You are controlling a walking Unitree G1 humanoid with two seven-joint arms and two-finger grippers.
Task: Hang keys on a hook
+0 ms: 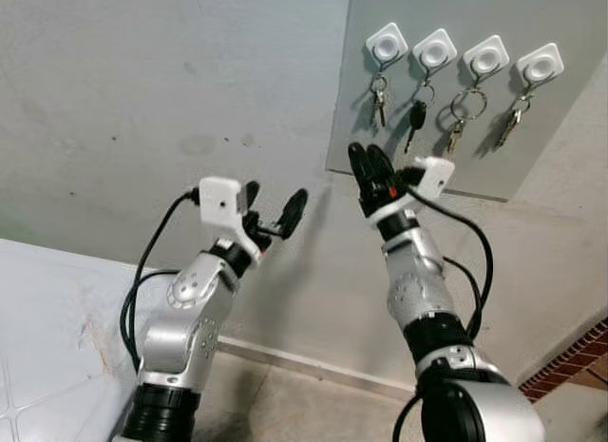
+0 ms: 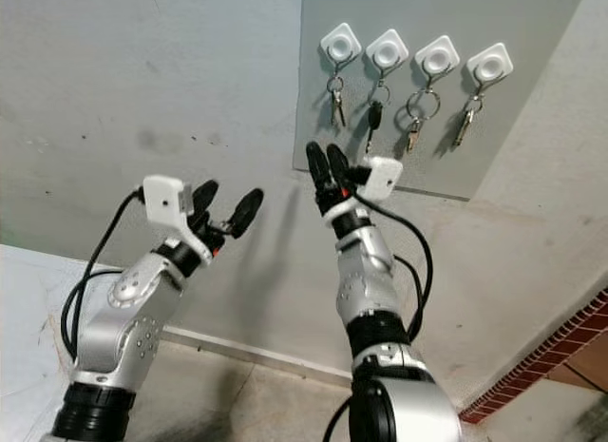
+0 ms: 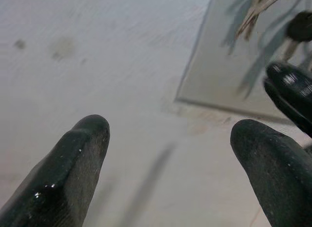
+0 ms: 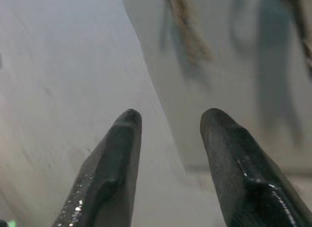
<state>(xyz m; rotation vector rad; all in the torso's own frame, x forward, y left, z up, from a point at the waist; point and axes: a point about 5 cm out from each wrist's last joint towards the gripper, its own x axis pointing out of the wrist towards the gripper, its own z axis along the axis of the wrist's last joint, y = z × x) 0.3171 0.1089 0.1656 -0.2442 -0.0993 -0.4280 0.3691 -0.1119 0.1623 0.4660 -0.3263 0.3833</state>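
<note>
On the left I have the left gripper (image 1: 273,207) raised in front of the bare grey wall (image 1: 142,90), its two black fingers spread wide with nothing between them; through its wrist camera I see the same spread fingertips (image 3: 80,144) pointing at the wall, with the lower corner of the grey board (image 3: 229,75) off to one side. Moving right, the right gripper (image 1: 369,168) reaches up to just below the board's (image 1: 560,128) lower left corner, its fingers standing a little apart and empty; in its wrist view the fingertips (image 4: 124,134) frame the board's edge, and a blurred bunch of keys (image 4: 187,27) hangs above them. On the board sit four white square hooks in a row, and each one carries something: the first hook (image 1: 387,46) holds a small silver key set (image 1: 379,100), the second hook (image 1: 434,50) a black-headed key (image 1: 415,121), the third hook (image 1: 485,56) a large ring with keys (image 1: 463,114), and the fourth hook (image 1: 540,65) another silver key set (image 1: 510,124). All the keys hang free against the board, above and to the right of the right gripper, not touching it. At the far lower right I see a strip of red brick (image 1: 570,361).
</note>
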